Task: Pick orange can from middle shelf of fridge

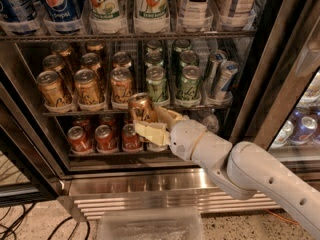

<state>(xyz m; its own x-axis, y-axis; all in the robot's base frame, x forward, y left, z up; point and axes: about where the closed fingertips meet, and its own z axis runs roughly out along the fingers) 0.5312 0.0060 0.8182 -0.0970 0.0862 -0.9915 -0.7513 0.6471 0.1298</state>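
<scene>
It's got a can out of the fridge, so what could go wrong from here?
1. The claw seems to hold the orange can low down, and the can leans. It might slip and drop toward the red cans below.
2. The held can sits close to the front can on the middle shelf. A sideways swing could knock that one over.

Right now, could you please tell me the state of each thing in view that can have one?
hand: shut on the orange can, just in front of the middle shelf.
orange can: gripped, tilted, out in front of the shelf's edge.
middle shelf: lined with upright orange, green and silver cans.
fridge: door open.
red cans: upright on the shelf below.
</scene>
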